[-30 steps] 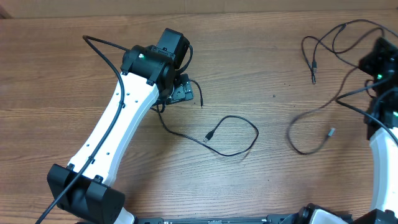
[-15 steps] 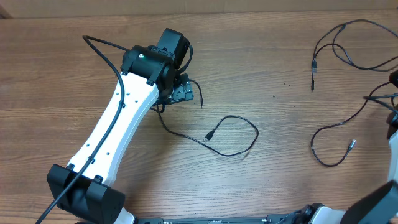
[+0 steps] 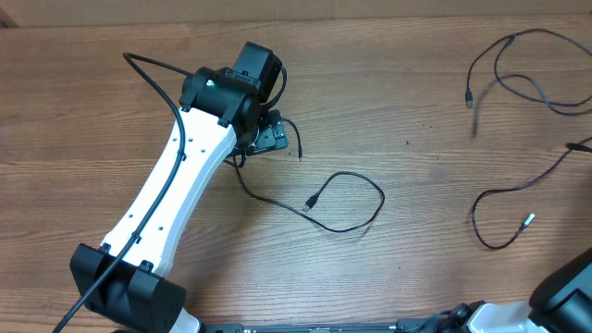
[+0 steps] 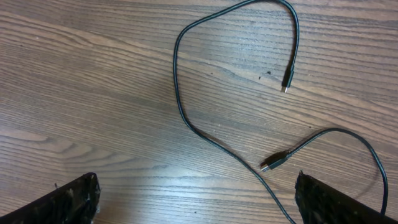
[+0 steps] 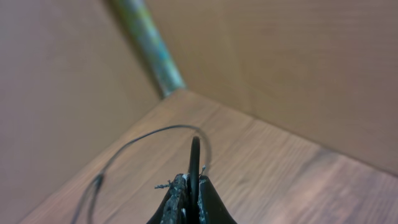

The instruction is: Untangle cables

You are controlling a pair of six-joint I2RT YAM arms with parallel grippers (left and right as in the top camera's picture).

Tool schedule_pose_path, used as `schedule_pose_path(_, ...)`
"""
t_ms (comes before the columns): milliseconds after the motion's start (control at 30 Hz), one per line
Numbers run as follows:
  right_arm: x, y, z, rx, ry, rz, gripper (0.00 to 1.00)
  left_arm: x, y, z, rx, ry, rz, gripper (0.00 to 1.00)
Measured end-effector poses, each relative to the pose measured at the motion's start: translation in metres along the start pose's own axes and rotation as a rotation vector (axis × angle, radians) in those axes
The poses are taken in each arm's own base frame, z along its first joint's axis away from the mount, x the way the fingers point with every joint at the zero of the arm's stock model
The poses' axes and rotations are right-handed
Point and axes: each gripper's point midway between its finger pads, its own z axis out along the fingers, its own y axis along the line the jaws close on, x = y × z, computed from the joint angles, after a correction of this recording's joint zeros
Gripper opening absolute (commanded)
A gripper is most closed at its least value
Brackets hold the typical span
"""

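- A thin black two-plug cord (image 3: 277, 200) lies on the left-centre of the table in one open curve. It crosses no other cord and looks already freed.
- A thin black looped cord (image 3: 471, 83) sits in the far right corner. Its strands cross one another near the top, so some tangle seems to be left there.
- A thin black hooked cord (image 3: 475, 211) lies below it, well apart from the two-plug cord. Its plug end is free and its other end runs off the right edge; I cannot tell whether it meets the looped cord out of view.
- The right gripper (image 5: 189, 186) is clamped tight on a thin black strand. Which right-hand cord this is cannot be told.
- The left gripper (image 4: 199, 199) hangs over the two-plug cord, spread wide and holding nothing, with its black fingers (image 4: 71, 202) on either side.
- The light brown wooden table (image 3: 416, 277) shows bare grain between the left cord and the right pair.
- My judgement is that the task is past halfway, and what remains is parting and laying out the right-hand pair.
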Motion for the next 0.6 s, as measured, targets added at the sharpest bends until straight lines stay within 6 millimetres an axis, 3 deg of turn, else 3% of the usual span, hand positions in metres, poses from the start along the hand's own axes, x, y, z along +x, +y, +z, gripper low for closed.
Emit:
schedule_pose_path(33, 0.000, -0.008, 0.001, 0.015, -0.001, 0.005, 0.04, 0.000, 0.000, 0.000, 0.000, 0.000, 0.000, 1.00)
schedule_pose_path(67, 0.000, -0.016, 0.001, 0.029, -0.002, 0.010, 0.14, 0.000, 0.000, 0.000, 0.000, 0.000, 0.000, 1.00)
schedule_pose_path(100, 0.000, -0.023, 0.002, 0.042, -0.001, 0.017, 0.37, 0.000, 0.000, 0.000, 0.000, 0.000, 0.000, 1.00)
schedule_pose_path(133, 0.001, -0.030, 0.002, 0.056, 0.002, 0.028, 0.69, 0.000, 0.000, 0.000, 0.000, 0.000, 0.000, 1.00)
schedule_pose_path(167, 0.004, -0.038, 0.003, 0.072, 0.011, 0.028, 0.85, 0.000, 0.000, 0.000, 0.000, -0.001, 0.000, 1.00)
schedule_pose_path(200, 0.005, -0.041, 0.004, 0.078, 0.014, 0.031, 0.91, 0.000, 0.000, 0.000, 0.000, 0.000, 0.000, 1.00)
schedule_pose_path(267, 0.010, -0.048, 0.004, 0.094, 0.030, 0.034, 1.00, 0.000, 0.000, 0.000, 0.000, 0.000, 0.000, 1.00)
schedule_pose_path(433, 0.017, -0.042, 0.006, 0.056, 0.058, 0.039, 1.00, 0.000, 0.000, 0.000, 0.000, 0.000, 0.000, 1.00)
schedule_pose_path(600, 0.039, -0.027, 0.003, -0.036, 0.159, 0.055, 1.00, 0.000, 0.000, 0.000, 0.000, 0.000, 0.000, 1.00)
